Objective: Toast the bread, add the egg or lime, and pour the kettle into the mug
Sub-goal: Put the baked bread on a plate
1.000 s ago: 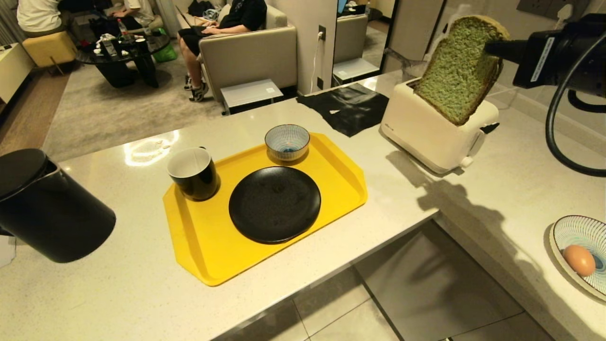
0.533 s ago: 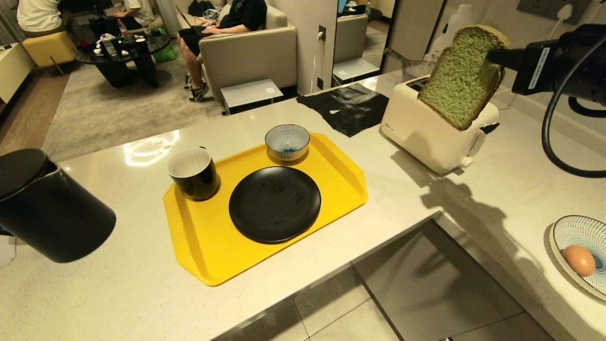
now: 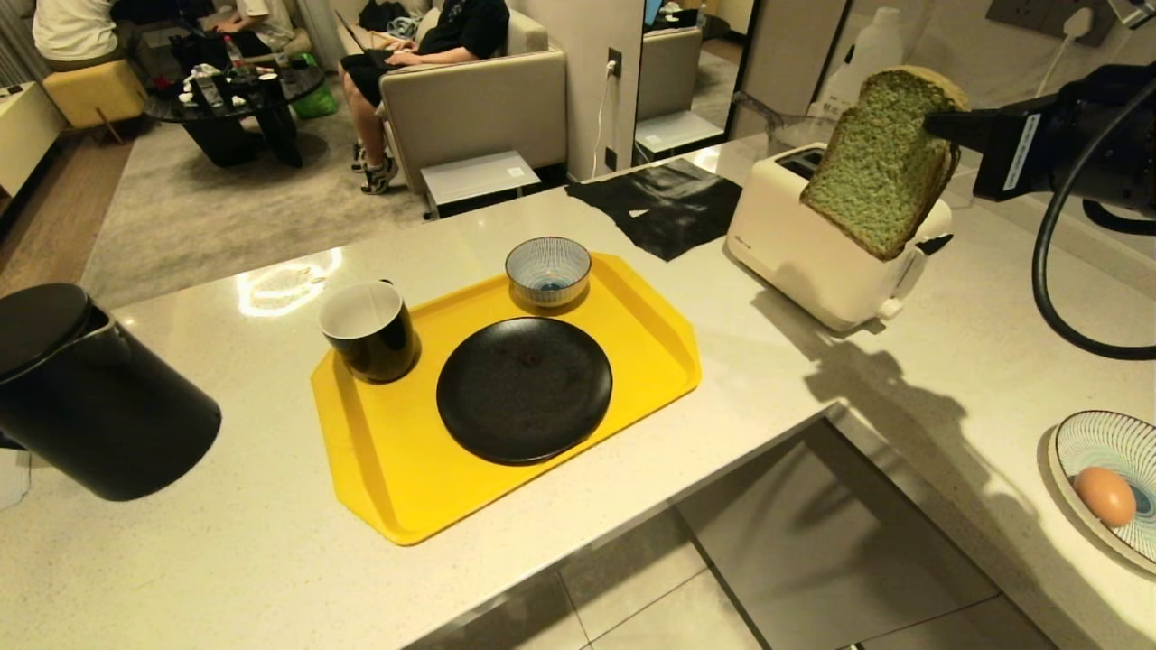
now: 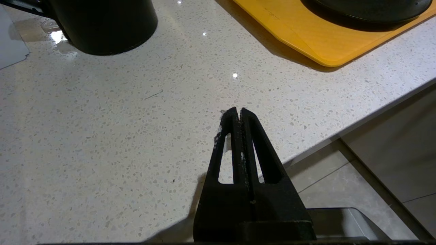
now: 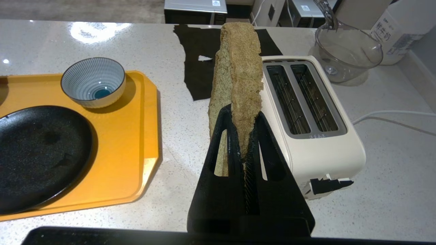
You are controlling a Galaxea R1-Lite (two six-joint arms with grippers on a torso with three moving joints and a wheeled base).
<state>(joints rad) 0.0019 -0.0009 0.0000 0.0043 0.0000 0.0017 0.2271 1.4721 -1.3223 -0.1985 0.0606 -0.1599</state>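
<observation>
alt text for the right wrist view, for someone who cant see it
The right tool is shut on a slice of green bread held edge-on, beside a cream two-slot toaster with empty slots. On the other side, a yellow tray holds a black plate and striped bowl.

floor: grey carpet | furniture: beige sofa, dark coffee table | counter: speckled white

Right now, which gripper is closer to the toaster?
Right. The right gripper holds the bread in the air just beside the toaster. The left gripper hangs shut over the bare counter near the kettle, far across the tray.
</observation>
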